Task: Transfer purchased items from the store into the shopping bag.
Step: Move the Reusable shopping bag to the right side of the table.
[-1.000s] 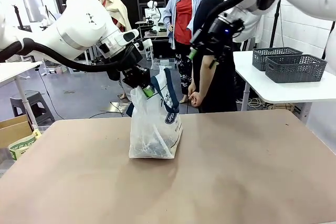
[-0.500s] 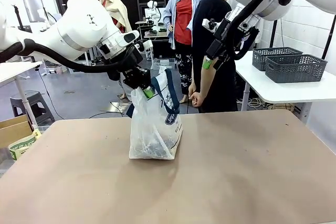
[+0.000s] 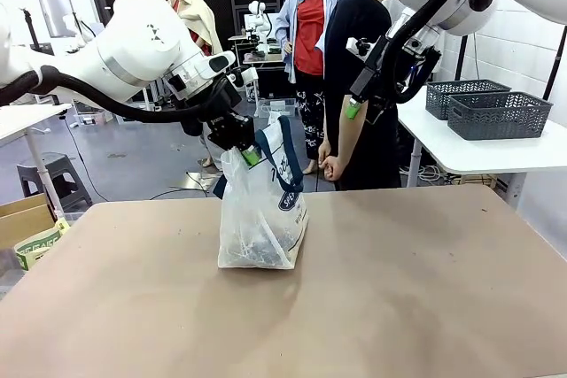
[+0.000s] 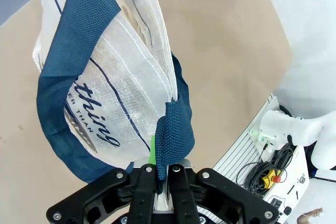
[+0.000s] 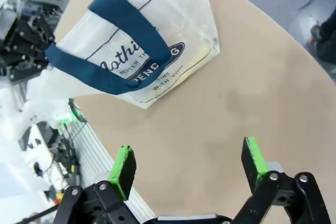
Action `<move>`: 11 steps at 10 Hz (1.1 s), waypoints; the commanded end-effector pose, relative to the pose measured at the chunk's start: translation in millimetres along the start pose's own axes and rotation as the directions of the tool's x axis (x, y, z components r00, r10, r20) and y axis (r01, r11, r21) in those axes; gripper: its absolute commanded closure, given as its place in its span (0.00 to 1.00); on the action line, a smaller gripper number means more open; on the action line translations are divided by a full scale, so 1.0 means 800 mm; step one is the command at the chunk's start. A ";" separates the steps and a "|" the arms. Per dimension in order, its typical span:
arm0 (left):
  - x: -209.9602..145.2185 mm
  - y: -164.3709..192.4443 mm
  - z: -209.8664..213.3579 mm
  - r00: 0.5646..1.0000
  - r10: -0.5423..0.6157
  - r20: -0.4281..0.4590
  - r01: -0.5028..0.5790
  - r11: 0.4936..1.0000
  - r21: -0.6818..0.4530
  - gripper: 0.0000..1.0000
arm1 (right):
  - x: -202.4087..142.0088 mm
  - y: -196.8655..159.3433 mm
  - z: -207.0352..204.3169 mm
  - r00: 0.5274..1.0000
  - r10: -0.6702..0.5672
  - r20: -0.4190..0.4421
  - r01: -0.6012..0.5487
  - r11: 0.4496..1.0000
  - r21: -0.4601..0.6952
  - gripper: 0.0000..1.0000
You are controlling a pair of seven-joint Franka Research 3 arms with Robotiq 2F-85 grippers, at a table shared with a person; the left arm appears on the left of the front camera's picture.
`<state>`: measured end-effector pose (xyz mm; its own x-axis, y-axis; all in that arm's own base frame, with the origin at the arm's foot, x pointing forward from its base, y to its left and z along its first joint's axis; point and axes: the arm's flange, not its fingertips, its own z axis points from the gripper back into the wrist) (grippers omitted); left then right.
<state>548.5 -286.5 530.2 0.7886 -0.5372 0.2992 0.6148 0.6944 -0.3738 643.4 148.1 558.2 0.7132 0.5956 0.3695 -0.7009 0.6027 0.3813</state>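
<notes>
The shopping bag (image 3: 263, 219) stands on the table (image 3: 399, 289), a little toward nine o'clock of its middle. The left gripper (image 3: 249, 151) sits at the bag's top edge on its nine o'clock side, touching the rim, with the left arm running off toward nine o'clock. The right gripper (image 3: 353, 105) hangs well above the table, up toward one o'clock of the bag and well apart from it. Behind the table at twelve o'clock stands a person (image 3: 359, 86). Off at two o'clock is a side table (image 3: 478, 152) with two baskets (image 3: 485, 109) on it, one just behind the other.
</notes>
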 end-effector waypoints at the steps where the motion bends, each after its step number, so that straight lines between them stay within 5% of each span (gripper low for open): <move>1: 0.000 -0.001 0.004 1.000 -0.001 0.006 0.001 1.000 0.003 1.00 | -0.013 -0.008 0.006 0.980 0.165 0.112 -0.174 0.982 0.080 0.00; 5: 0.000 -0.001 0.004 1.000 -0.001 0.006 0.001 1.000 0.003 1.00 | -0.016 -0.014 0.010 0.891 0.339 0.303 -0.399 0.902 0.165 0.00; 7: 0.000 -0.001 0.004 1.000 -0.001 0.006 0.001 1.000 0.003 1.00 | -0.007 -0.001 0.007 0.846 0.456 0.277 -0.503 0.854 0.133 0.00; 11: 0.000 -0.001 0.004 1.000 -0.001 0.006 0.001 1.000 0.003 1.00 | -0.001 -0.006 0.014 0.871 0.398 0.289 -0.449 0.883 0.136 0.00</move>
<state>548.5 -286.5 530.2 0.7886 -0.5373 0.2991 0.6149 0.6943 -0.3738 645.9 139.4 565.9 0.3282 0.6161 0.7160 -0.9440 0.1862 0.2725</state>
